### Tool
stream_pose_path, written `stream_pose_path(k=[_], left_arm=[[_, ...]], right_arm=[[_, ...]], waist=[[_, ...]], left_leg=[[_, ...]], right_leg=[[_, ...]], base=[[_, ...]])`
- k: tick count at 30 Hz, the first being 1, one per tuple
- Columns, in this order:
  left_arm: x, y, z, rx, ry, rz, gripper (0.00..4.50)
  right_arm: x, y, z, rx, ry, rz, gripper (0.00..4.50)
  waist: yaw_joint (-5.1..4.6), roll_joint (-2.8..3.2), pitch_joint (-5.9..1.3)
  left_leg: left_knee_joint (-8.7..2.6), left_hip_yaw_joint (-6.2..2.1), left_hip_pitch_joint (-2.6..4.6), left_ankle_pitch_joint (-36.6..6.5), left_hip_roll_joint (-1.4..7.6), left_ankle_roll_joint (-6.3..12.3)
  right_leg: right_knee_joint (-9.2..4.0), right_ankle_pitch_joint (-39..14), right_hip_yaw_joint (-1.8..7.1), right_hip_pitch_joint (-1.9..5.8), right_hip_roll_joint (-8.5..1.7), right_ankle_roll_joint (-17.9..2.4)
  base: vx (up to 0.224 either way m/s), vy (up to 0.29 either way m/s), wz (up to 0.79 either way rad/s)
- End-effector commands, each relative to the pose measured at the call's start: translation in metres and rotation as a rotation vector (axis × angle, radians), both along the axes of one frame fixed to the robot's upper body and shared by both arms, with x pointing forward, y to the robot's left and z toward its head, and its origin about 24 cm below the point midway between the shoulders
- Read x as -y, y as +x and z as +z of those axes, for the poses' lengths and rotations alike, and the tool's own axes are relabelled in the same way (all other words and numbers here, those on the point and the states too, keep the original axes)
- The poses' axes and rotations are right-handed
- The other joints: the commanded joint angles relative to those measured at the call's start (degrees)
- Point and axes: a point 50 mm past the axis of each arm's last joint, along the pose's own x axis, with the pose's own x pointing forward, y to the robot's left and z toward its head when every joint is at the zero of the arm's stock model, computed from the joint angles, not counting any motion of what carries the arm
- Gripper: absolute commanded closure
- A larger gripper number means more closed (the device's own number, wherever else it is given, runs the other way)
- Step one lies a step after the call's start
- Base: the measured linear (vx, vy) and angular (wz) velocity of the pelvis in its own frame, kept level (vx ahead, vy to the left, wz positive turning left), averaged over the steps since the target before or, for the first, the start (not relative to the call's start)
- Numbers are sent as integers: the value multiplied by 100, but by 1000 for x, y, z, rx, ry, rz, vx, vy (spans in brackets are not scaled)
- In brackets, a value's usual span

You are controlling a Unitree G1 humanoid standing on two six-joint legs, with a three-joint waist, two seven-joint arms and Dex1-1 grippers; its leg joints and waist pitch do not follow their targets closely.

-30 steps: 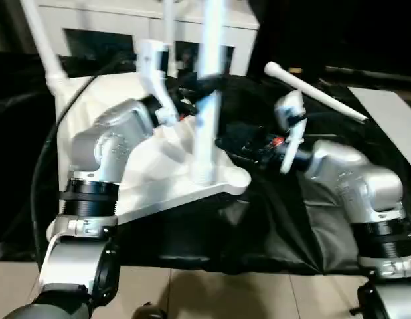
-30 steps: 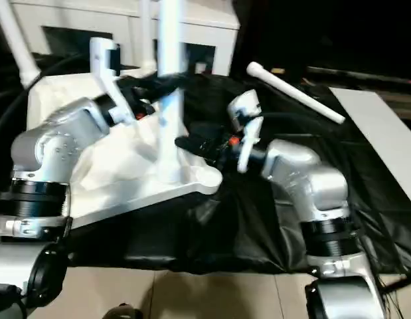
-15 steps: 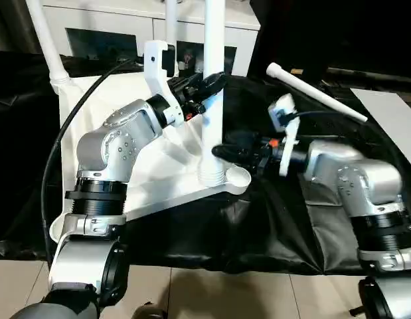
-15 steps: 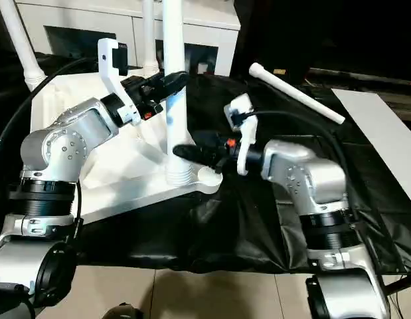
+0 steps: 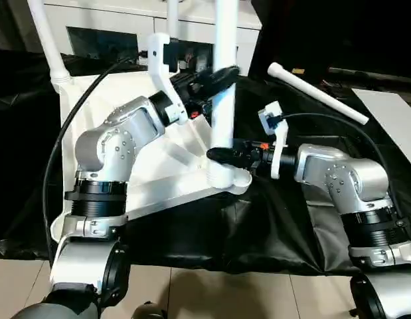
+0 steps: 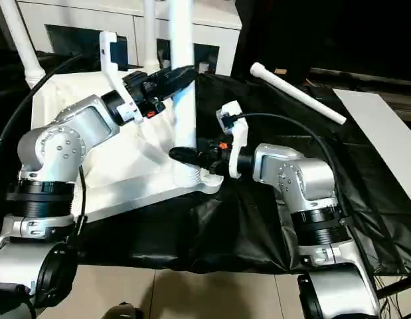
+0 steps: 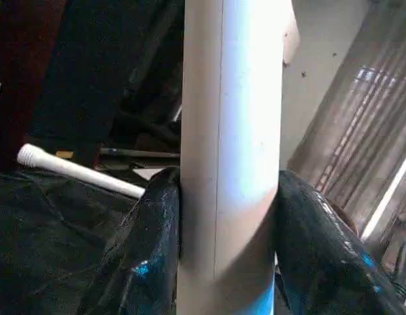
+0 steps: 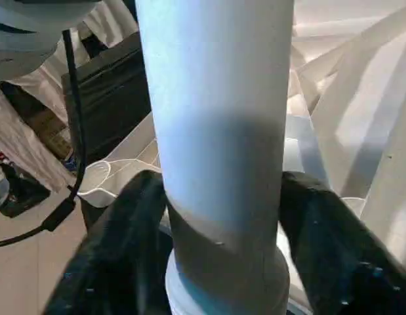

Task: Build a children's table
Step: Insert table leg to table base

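Note:
The children's table top (image 5: 159, 166) lies upside down on a black cloth, ribbed side up. Two white legs (image 5: 46, 40) stand in its far corners. A third leg (image 5: 225, 86) is held upright beside the near right corner socket. My left gripper (image 5: 222, 74) is shut on this leg partway up, with a black finger (image 7: 150, 249) pressed against each side. My right gripper (image 5: 222, 155) is shut around the same leg just above its base, its fingers (image 8: 124, 230) flanking it. A loose leg (image 5: 318, 93) lies on the cloth at the back right.
A white cabinet (image 5: 112, 26) with glass-fronted doors stands behind the table top. A long flat white board (image 5: 391, 113) lies at the right edge. The black cloth (image 5: 271, 226) ends at a tiled floor (image 5: 225, 292) in front. A black cable (image 5: 56, 153) loops off my left arm.
My right gripper has moved down a little at the base of the near leg. The left gripper has kept its hold on the leg.

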Motion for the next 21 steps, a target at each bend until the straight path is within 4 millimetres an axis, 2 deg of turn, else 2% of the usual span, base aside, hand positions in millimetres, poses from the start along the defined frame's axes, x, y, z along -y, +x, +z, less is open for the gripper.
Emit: stream_pose_path(k=[1,7,15,16,21], left_arm=[[6,-7,6,31,3,-66,275],[9,-10,6,36,0,-103,275],[10,-12,6,40,-6,-127,276],[10,-13,6,41,-4,-130,276],[10,-15,5,49,6,-152,276]], right_arm=[[2,-2,0,-10,-16,16,223],[1,-5,-2,-17,-21,44,259],[1,-7,-2,12,-18,69,262],[1,-8,-2,17,-14,73,206],[1,-9,-3,21,-25,78,175]], waist=[[1,23,-401],[0,31,-404],[4,26,-407],[4,28,-404],[10,39,-402]], left_leg=[[-378,-100,164,-997,249,-281],[-381,-102,166,-1052,252,-315],[-375,-100,163,-1011,247,-308],[-376,-100,161,-996,247,-301],[-377,-101,164,-1032,251,-288]], right_leg=[[-411,-605,285,238,-511,-913],[-416,-645,288,237,-513,-895],[-410,-561,288,240,-509,-901],[-409,-554,288,240,-510,-907],[-415,-588,284,235,-511,-956]], base=[[0,0,0],[0,0,0],[0,0,0],[0,0,0],[0,0,0]])
